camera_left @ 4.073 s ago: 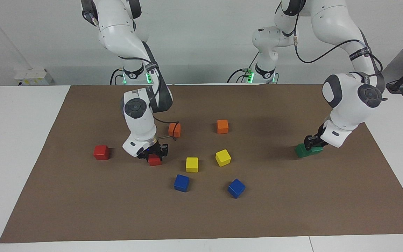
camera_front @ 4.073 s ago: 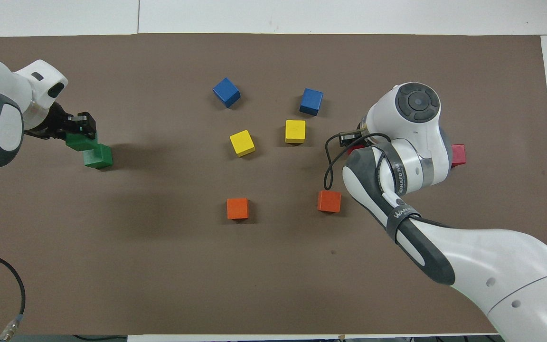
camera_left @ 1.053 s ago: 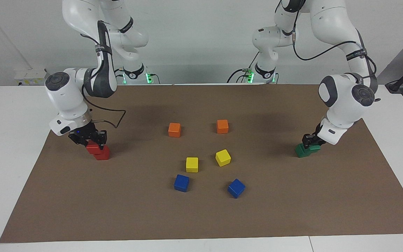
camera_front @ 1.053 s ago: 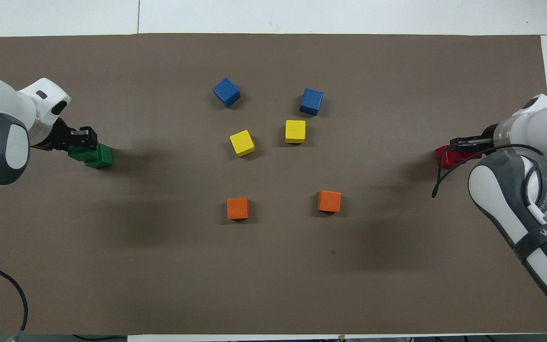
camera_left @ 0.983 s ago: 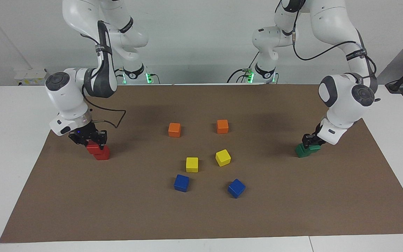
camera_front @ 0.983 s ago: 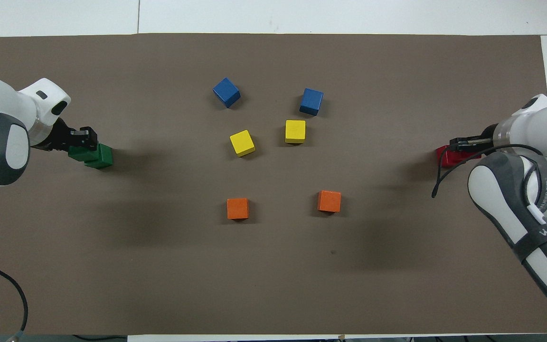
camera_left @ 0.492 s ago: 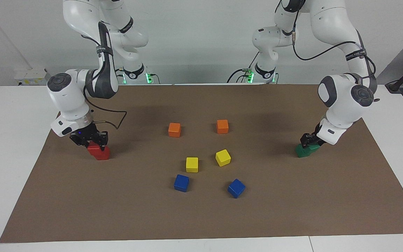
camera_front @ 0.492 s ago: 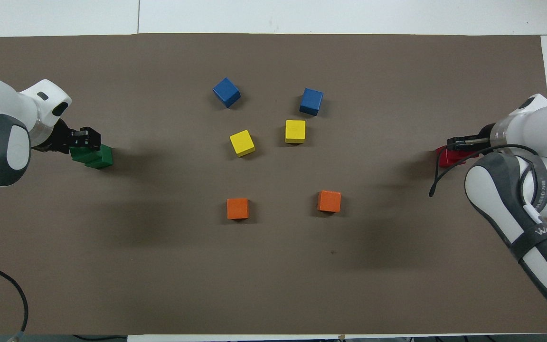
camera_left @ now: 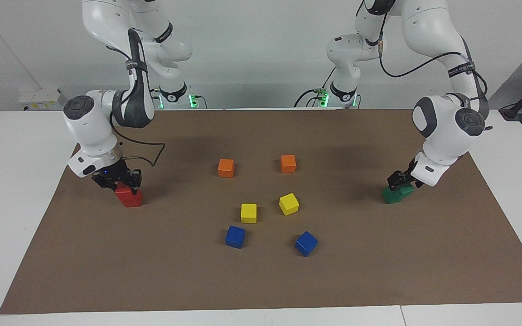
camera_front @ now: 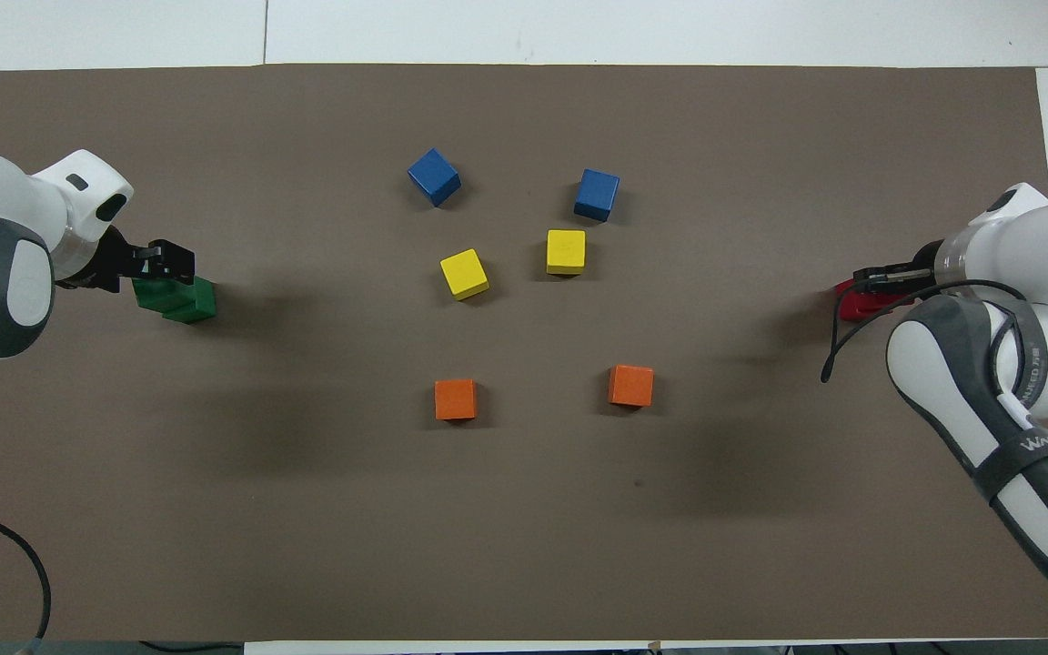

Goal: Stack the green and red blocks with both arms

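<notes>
Left end effector (camera_left: pixel 400 180) appears spread over the green stack (camera_left: pixel 396 194): retract vertically. Right end effector (camera_left: pixel 117 183), pinching the upper red block (camera_left: pixel 125 192), releases once seated squarely.

Count it up: two green blocks (camera_left: pixel 395 194), two red blocks (camera_left: pixel 128 198), two orange cubes (camera_left: pixel 226 168), two yellow cubes (camera_left: pixel 248 213), two blue cubes (camera_left: pixel 235 237). Ten cubes, two arms (camera_left: pixel 447 131).

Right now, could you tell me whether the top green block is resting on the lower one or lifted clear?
Resting: the top green block sits on the lower green block, offset, with the left gripper at it.
</notes>
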